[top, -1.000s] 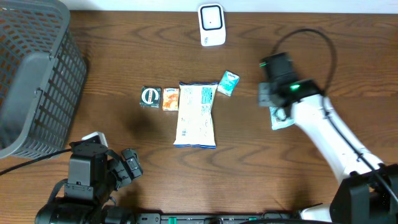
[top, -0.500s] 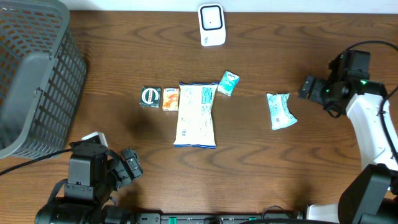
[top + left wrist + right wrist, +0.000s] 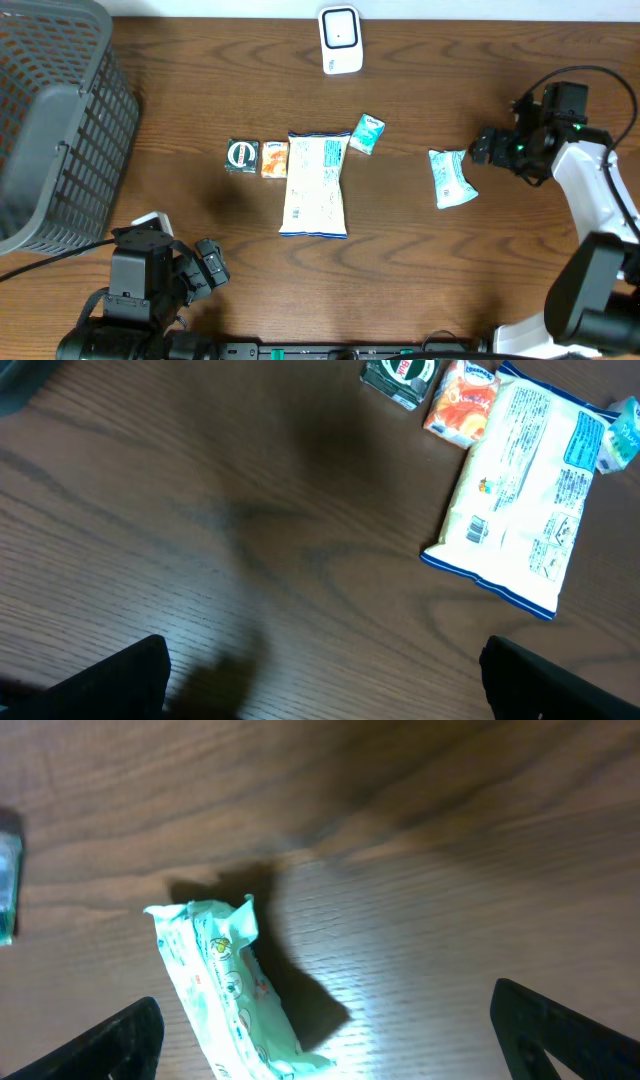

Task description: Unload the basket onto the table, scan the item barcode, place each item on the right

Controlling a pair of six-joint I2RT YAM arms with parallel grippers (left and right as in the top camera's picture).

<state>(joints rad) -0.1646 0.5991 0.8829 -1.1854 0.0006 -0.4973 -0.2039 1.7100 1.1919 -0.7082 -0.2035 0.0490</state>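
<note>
Having released the green packet (image 3: pixel 452 178), the right gripper (image 3: pixel 482 148) has backed toward the table's (image 3: pixel 400 270) right edge, jaws apart. The packet lies flat beside it, well apart from the far-edge scanner (image 3: pixel 340 40); its scan seems over. The left gripper (image 3: pixel 210 265) gapes too.

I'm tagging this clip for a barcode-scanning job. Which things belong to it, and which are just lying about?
Job: white barcode scanner; mint-green plastic pouch beside the open right gripper; likely also waiting items: white-and-blue snack bag, small teal packet, orange packet, dark green packet.
Lying about, seemingly: grey plastic lattice basket.
</note>
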